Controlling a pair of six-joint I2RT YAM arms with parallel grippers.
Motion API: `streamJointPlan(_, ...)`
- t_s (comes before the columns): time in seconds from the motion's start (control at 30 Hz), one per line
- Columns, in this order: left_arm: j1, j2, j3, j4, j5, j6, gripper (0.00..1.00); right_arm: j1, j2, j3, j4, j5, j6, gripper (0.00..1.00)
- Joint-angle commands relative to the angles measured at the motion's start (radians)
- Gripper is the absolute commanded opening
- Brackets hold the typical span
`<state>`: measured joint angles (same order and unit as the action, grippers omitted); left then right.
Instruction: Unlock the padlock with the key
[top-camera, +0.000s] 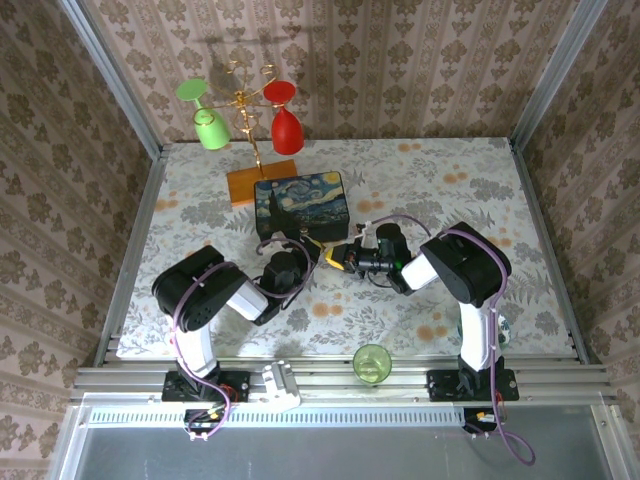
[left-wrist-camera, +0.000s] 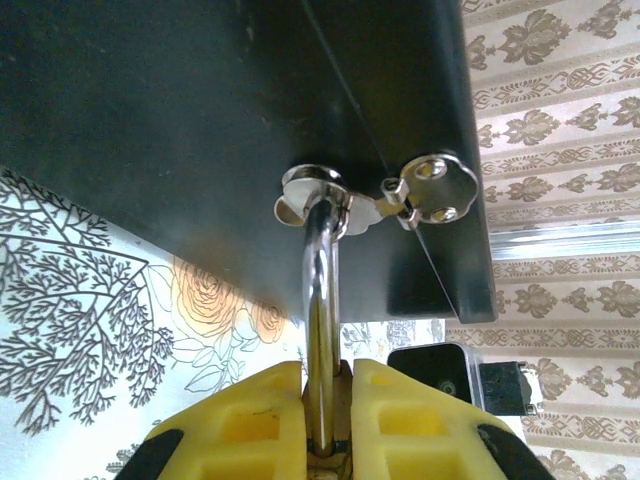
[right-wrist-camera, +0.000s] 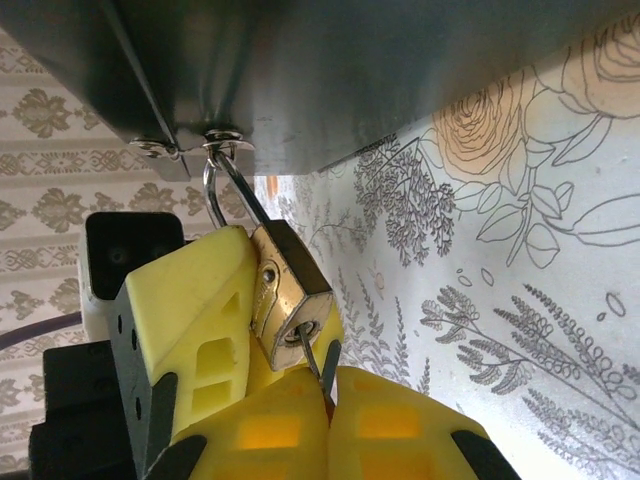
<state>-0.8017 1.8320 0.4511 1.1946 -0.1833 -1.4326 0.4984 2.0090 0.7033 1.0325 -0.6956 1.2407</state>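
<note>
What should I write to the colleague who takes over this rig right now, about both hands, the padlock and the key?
The left hand is shut on the brass body and holds the padlock by the painted box.
The right hand is shut on the key.
Done: both things are gripped and the key's tip sits in the keyhole at the bottom of the padlock. The shackle passes through the ring on the box's clasp.
Left: turn the key and free the shackle. I cannot tell whether the key is fully in or has turned.
</note>
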Motion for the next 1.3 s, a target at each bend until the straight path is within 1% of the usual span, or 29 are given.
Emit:
streamJointPlan(0.0, -0.111, -0.01, 0.027, 0.115, 0.244, 0.008, 0.0, 0.031, -0.038, 0.097, -0.125, 0.027, -0.138, 0.03)
streamJointPlan(0.1, -0.123, 0.032, 0.01, 0.118, 0.232, 0.001, 0.0, 0.023, -0.063, 0.087, -0.257, 0.041, -0.232, 0.05)
streamJointPlan(0.27, -0.119, 0.059, -0.006, 0.119, 0.22, 0.039, 0.0, 0.019, -0.071, 0.006, -0.266, 0.052, -0.263, 0.12)
streamJointPlan(0.37, -0.106, 0.057, -0.005, 0.118, 0.22, 0.046, 0.0, 0.013, -0.086, -0.024, -0.29, 0.064, -0.288, 0.24)
streamJointPlan(0.43, -0.099, 0.062, -0.003, 0.118, 0.225, 0.042, 0.0, 0.008, -0.088, -0.03, -0.296, 0.067, -0.296, 0.29)
streamJointPlan(0.53, -0.095, 0.063, -0.008, 0.118, 0.226, 0.042, 0.0, 0.004, -0.089, -0.028, -0.287, 0.065, -0.291, 0.29)
streamJointPlan(0.73, -0.096, 0.06, -0.028, 0.118, 0.214, 0.046, 0.0, -0.012, -0.101, -0.042, -0.215, 0.056, -0.243, 0.34)
streamJointPlan(0.87, -0.097, 0.061, -0.026, 0.118, 0.211, 0.047, 0.0, -0.012, -0.123, -0.046, -0.231, 0.07, -0.241, 0.37)
streamJointPlan(0.93, -0.099, 0.061, -0.023, 0.118, 0.209, 0.048, 0.0, -0.014, -0.13, -0.055, -0.221, 0.074, -0.229, 0.37)
streamJointPlan(1.0, -0.099, 0.064, -0.019, 0.117, 0.211, 0.054, 0.0, -0.015, -0.128, -0.071, -0.154, 0.074, -0.185, 0.34)
streamJointPlan(1.03, -0.101, 0.07, -0.02, 0.118, 0.209, 0.054, 0.0, -0.017, -0.124, -0.076, -0.118, 0.073, -0.16, 0.31)
streamJointPlan(1.1, -0.104, 0.081, -0.021, 0.118, 0.206, 0.048, 0.0, -0.014, -0.108, -0.067, -0.069, 0.061, -0.116, 0.14)
streamJointPlan(1.13, -0.105, 0.086, -0.024, 0.118, 0.205, 0.046, 0.0, -0.011, -0.105, -0.055, -0.088, 0.06, -0.111, 0.09)
streamJointPlan(1.17, -0.103, 0.088, -0.029, 0.118, 0.203, 0.041, 0.0, -0.011, -0.105, -0.045, -0.136, 0.067, -0.124, 0.07)
streamJointPlan(1.27, -0.088, 0.066, -0.032, 0.113, 0.203, 0.086, 0.0, -0.013, -0.175, -0.083, -0.323, 0.152, -0.234, 0.07)
